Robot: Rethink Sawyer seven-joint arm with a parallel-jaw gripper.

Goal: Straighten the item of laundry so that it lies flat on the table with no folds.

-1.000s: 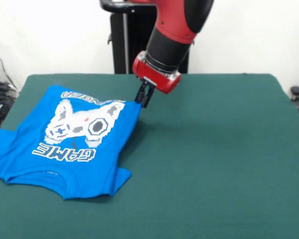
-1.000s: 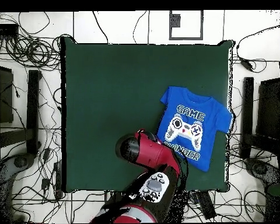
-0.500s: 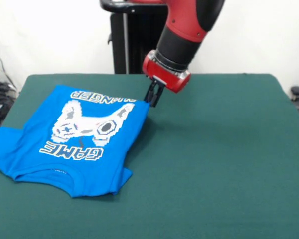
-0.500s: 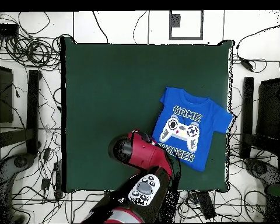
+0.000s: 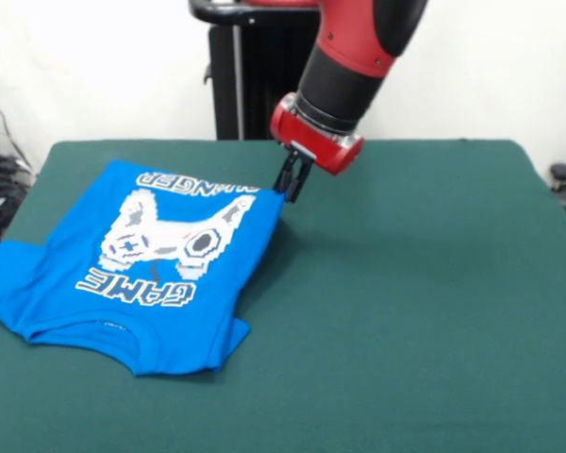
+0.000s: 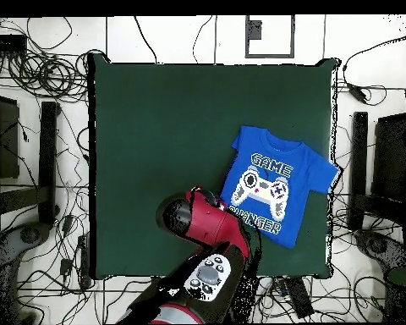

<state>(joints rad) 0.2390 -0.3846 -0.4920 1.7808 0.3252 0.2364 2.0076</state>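
Observation:
The item of laundry (image 5: pixel 141 264), a bright blue T-shirt, lies print side up on the left part of the dark green table (image 5: pixel 415 311). Its collar faces the near edge. My gripper (image 5: pixel 289 192) is shut on the shirt's far right hem corner and holds that corner slightly off the felt. The near right sleeve (image 5: pixel 228 338) is bunched and folded. The left sleeve (image 5: pixel 2 274) reaches the table's left edge. In the overhead view the shirt (image 6: pixel 274 182) sits near the table's right edge, and the red arm (image 6: pixel 198 218) covers the gripper.
The table (image 6: pixel 156 127) stretches as bare green felt well beyond the shirt. Cables (image 6: pixel 37 76) and stands lie on the floor around it. A black column (image 5: pixel 236 75) rises behind the far edge.
Over the last second the gripper moved right with the hem corner, dragging the shirt along and stretching its far edge. In the last half second almost nothing moved.

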